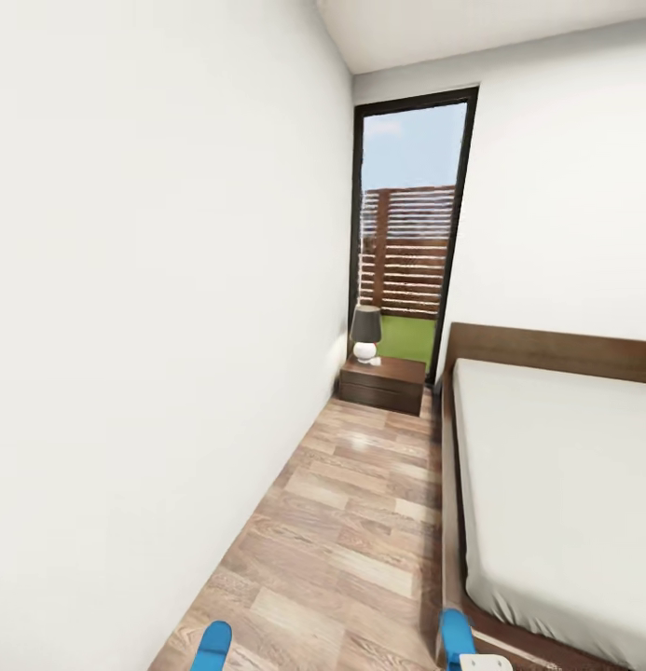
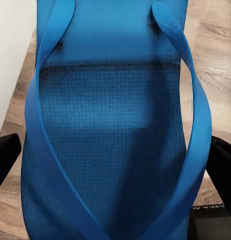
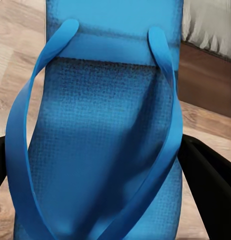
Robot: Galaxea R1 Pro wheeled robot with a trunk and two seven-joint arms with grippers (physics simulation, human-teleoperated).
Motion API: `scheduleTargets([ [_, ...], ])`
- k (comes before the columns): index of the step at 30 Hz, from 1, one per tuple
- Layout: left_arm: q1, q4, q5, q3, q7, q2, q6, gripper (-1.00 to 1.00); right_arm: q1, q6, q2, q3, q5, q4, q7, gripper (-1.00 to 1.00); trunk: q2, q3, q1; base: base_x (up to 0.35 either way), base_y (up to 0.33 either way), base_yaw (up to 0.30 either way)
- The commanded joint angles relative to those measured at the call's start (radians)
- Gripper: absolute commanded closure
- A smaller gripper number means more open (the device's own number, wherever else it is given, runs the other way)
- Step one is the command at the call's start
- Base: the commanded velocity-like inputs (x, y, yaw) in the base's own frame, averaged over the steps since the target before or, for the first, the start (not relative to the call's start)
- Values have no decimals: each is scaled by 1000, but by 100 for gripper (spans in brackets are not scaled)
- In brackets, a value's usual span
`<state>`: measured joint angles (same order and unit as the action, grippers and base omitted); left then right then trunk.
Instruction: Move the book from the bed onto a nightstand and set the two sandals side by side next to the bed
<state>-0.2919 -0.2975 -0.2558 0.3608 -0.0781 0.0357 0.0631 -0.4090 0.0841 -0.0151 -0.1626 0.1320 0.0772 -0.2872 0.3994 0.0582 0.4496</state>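
Item count, bedroom aisle

Two flat bright-blue sandals (image 1: 212,646) (image 1: 453,636); one low dark-brown wooden bed (image 1: 546,349) with one light-grey mattress (image 1: 556,485); one dark-brown wooden nightstand (image 1: 383,384); one table lamp (image 1: 365,333) with dark shade and white base; one tall black-framed window (image 1: 411,224).

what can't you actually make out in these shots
- Book: nowhere on the visible part of the bed, whose right side and foot the head view's edges cut off.
- Left sandal: toe and heel run past the left wrist view's edges; only dark fingers show beside it.
- Right sandal: likewise cropped in the right wrist view.
- Nightstand: too small and far in the head view to tell drawers; a lamp stands on it.
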Motion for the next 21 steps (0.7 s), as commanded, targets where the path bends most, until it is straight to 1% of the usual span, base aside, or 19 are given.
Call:
scheduleTargets([
  [1,0,-3,-10,9,-6,1,6,100,-1,5,0,-8,12,-2,-3,100,1,1,0,0,0,-224],
  [9,0,-3,-10,9,-6,1,6,100,-1,5,0,-8,12,-1,-3,100,1,9,0,0,0,-198],
  [16,0,-3,-10,9,-6,1,6,100,-1,5,0,-8,12,-1,-3,100,1,10,0,0,0,-48],
  [21,0,-3,-10,9,-6,1,6,100,0,5,0,-8,12,-1,8,100,1,5,0,0,0,-9],
])
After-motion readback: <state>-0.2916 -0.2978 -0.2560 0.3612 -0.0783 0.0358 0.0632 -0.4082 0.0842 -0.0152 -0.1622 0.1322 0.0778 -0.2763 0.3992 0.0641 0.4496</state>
